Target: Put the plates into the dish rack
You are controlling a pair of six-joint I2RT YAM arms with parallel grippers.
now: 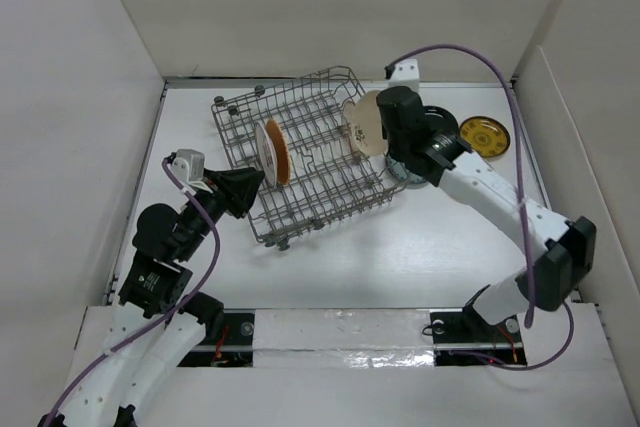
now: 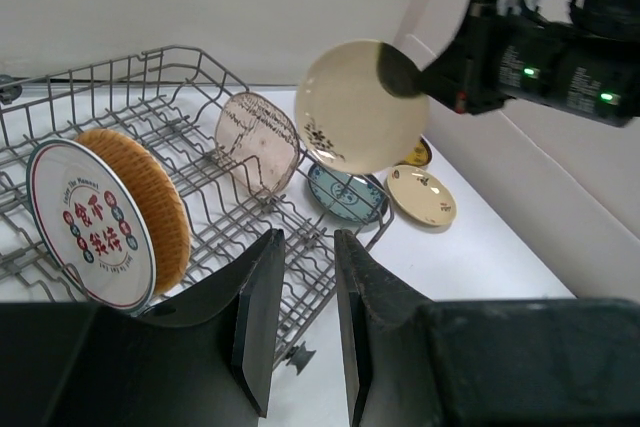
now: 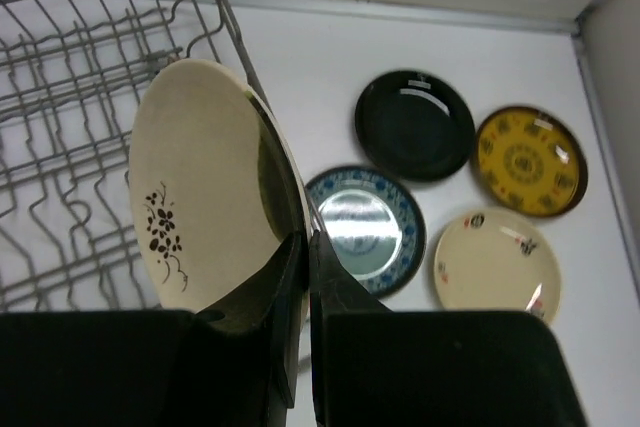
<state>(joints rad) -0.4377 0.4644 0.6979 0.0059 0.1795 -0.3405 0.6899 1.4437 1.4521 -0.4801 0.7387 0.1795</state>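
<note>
The grey wire dish rack (image 1: 318, 169) stands at the middle back of the table. A whitish plate with a red rim (image 2: 88, 227) and an orange woven-look plate (image 2: 150, 197) stand upright in it, and a pinkish copper plate (image 2: 258, 142) stands further right. My right gripper (image 3: 307, 242) is shut on the rim of a cream plate with a dark flower (image 3: 200, 197) and holds it on edge above the rack's right side (image 1: 368, 125). My left gripper (image 2: 308, 242) is open and empty just off the rack's near left edge (image 1: 240, 187).
On the table right of the rack lie a glossy black plate (image 3: 415, 124), a yellow patterned plate (image 3: 528, 159), a teal patterned plate (image 3: 365, 227) and a cream-gold plate (image 3: 497, 267). White walls enclose the table on the left, back and right.
</note>
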